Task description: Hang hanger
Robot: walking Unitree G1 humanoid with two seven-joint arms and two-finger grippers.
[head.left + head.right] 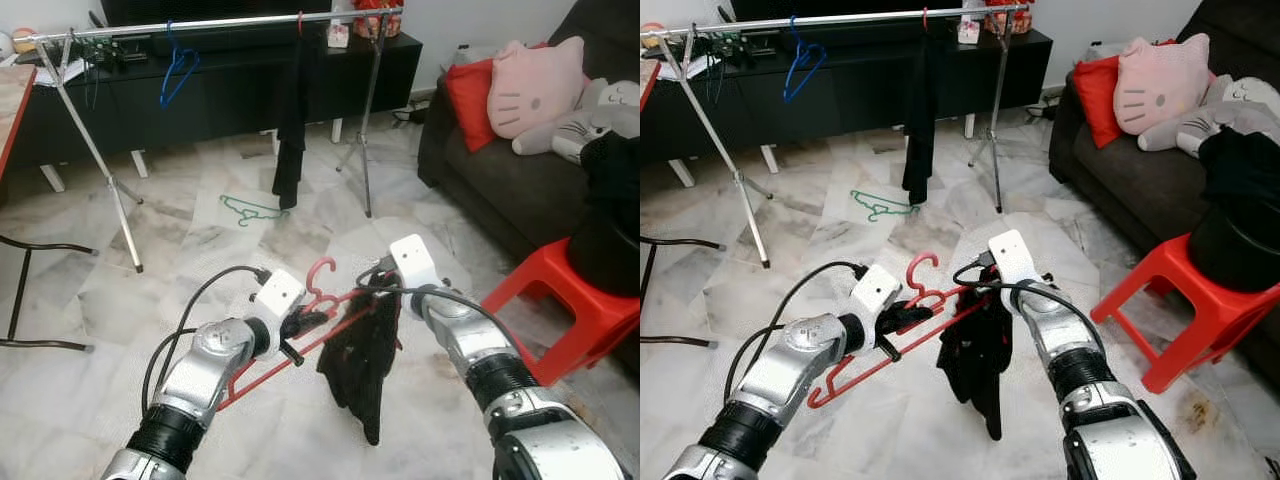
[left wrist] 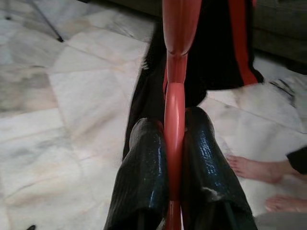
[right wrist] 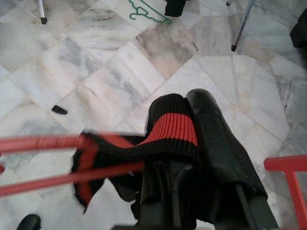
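Observation:
A red hanger (image 1: 262, 372) is held low over the marble floor, hook up. My left gripper (image 1: 303, 325) is shut on its neck, and the red stem (image 2: 175, 110) sits pinched between both black fingers (image 2: 144, 177). A black garment (image 1: 360, 360) with a red stripe (image 3: 170, 129) hangs from the hanger's right end. My right gripper (image 1: 378, 287) is shut on the top of that garment. The clothes rack (image 1: 220, 22) stands a few steps ahead, its silver bar carrying a blue hanger (image 1: 178, 65) and a black piece of clothing (image 1: 290, 130).
A green hanger (image 1: 250, 211) lies on the floor under the rack. At the right, a red stool (image 1: 560, 300) with dark clothes on it stands before a dark sofa (image 1: 500, 190). A black TV cabinet (image 1: 230, 90) is behind the rack. A person's bare feet (image 2: 254, 167) are nearby.

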